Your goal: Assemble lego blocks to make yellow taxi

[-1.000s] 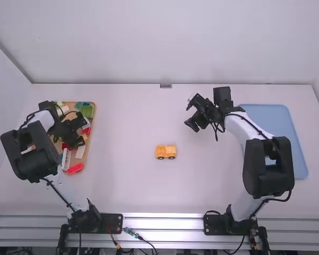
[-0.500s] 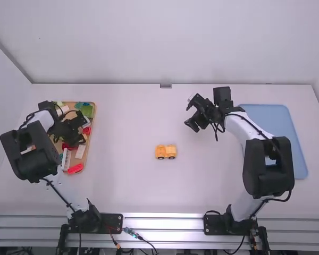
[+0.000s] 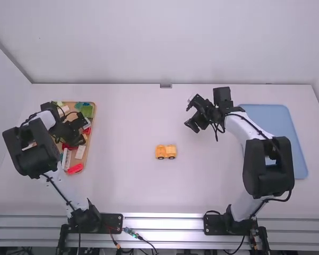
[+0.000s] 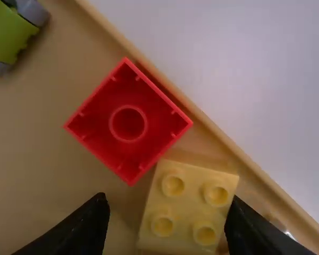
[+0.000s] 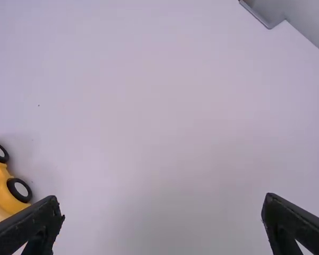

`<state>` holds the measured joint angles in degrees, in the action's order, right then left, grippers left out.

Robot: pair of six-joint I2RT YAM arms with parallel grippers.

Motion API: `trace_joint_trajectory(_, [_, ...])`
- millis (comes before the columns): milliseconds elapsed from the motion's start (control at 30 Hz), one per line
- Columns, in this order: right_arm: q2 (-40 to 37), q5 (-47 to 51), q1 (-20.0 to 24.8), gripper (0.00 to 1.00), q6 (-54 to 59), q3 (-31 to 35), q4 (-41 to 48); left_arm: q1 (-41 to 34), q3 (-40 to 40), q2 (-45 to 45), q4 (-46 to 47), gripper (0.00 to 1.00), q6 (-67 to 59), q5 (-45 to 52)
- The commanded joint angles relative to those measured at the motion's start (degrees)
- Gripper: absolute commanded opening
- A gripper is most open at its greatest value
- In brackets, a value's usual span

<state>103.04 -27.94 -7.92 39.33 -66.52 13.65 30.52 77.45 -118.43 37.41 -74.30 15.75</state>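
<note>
Between the spread jaws of the left gripper (image 3: 74,139), over the brown tray (image 4: 53,159), sits a yellow block (image 4: 189,207) with its four studs facing up. One of the fingers (image 4: 250,228) is right against its side or very near it — I cannot tell whether they touch — while a gap shows between the block and the other finger, so it is not pinched. Just ahead of the jaws, beside the yellow block, a red block (image 4: 128,123) lies with its hollow underside up, close to the tray's edge; farther ahead is a green-and-grey piece (image 4: 8,34), partly cut off. In the high view, a green block (image 3: 86,110) lies in the tray beyond the left jaws, and a white block (image 3: 81,152) and a bright red piece (image 3: 75,168) lie nearer that arm's base than the jaws do. The right gripper (image 3: 192,113) hangs above the white table (image 3: 127,122), its jaws wide apart with nothing between them. The yellow car (image 3: 166,152) stands on the table between the two grippers, well apart from the left jaws and nearer the arms' bases than the right jaws; the right wrist view has its body and two black wheels (image 5: 19,190) off to the side of one finger, outside the gap. A blue mat (image 3: 266,112) lies on the far side of the right jaws from the car, partly behind the arm.
</note>
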Motion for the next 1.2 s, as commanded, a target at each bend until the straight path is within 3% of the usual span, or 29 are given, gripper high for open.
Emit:
trace_joint_trajectory(0, [-1.3,-0.4,0.0,0.99,-0.1,-1.0,0.1,0.2,1.6,-0.8,1.5,0.55,0.4,0.3])
trace_joint_trajectory(133, [-1.3,-0.3,0.0,0.99,-0.1,-1.0,0.1,-0.2,1.6,-0.9,1.2,0.46,0.3,2.2])
trace_joint_trajectory(433, [-1.3,-0.3,0.0,0.99,-0.1,-1.0,0.3,-0.1,1.3,-0.9,1.0,0.38,0.3,1.7])
trace_joint_trajectory(533, [-1.3,-0.3,0.0,0.99,-0.1,-1.0,0.3,-0.2,0.2,-0.9,-1.6,0.30,0.3,1.5])
trace_joint_trajectory(700, [-1.3,-0.3,0.0,0.99,-0.1,-1.0,0.2,-0.2,0.0,-0.8,-3.4,0.40,0.3,1.5])
trace_joint_trajectory(800, [-1.3,-0.3,0.0,0.99,-0.1,-1.0,0.1,-0.2,1.1,-0.8,-2.1,0.39,0.3,0.2])
trace_joint_trajectory(933, [-1.3,-0.3,0.0,0.99,-0.1,-1.0,0.1,-0.2,4.0,-0.8,2.3,0.30,0.3,0.3])
trace_joint_trajectory(1000, [-1.3,-0.3,0.0,0.99,-0.1,-1.0,0.0,-0.5,6.4,-0.8,5.7,0.20,0.3,0.1])
trace_joint_trajectory(1133, [-1.3,-0.3,0.0,0.99,-0.1,-1.0,0.1,-0.5,7.7,-0.8,7.6,0.21,0.3,0.4])
trace_joint_trajectory(1167, [-1.3,-0.3,0.0,0.99,-0.1,-1.0,0.1,-0.5,7.7,-0.8,7.6,0.15,0.3,0.2])
